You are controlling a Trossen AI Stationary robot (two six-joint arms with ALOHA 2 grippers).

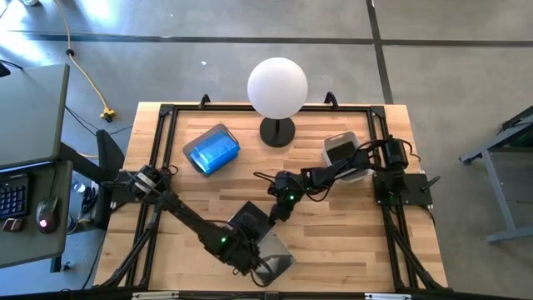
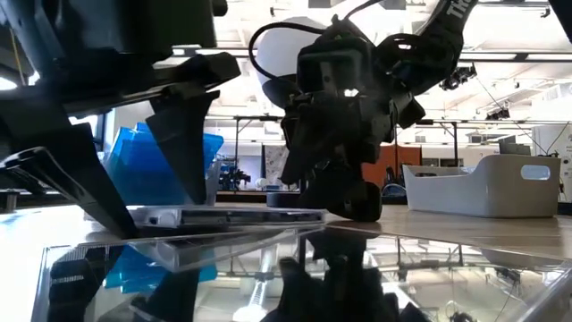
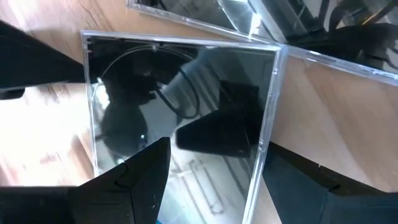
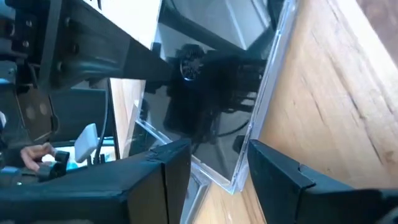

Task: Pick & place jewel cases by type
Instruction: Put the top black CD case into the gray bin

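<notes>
Jewel cases are the concern here: on the left of the table (image 1: 333, 250), a grey bin (image 1: 211, 150) is seen holding the translucent blue cases, while two glossy dark cases lie flat near the front edge, one dark case (image 1: 249, 222) nearer the middle and a second dark case (image 1: 276, 252) just beside it toward the front. These cases are judged to be light, stiff and thin, with slick reflective faces and brittle plastic that could crack or scuff if squeezed hard; a hold across two opposite edges, or a lift begun at one rim, is judged safest, since the flat faces offer no purchase. The left pincer (image 3: 208, 186) is held part open just above a dark case, its fingers spanning the case's near edge, and nothing is gripped. Further right, the right pincer (image 4: 214, 177) is set low at the rim of the same dark case, its jaws parted with the case's edge lying between them; whether the rim is actually pinched cannot be told.
</notes>
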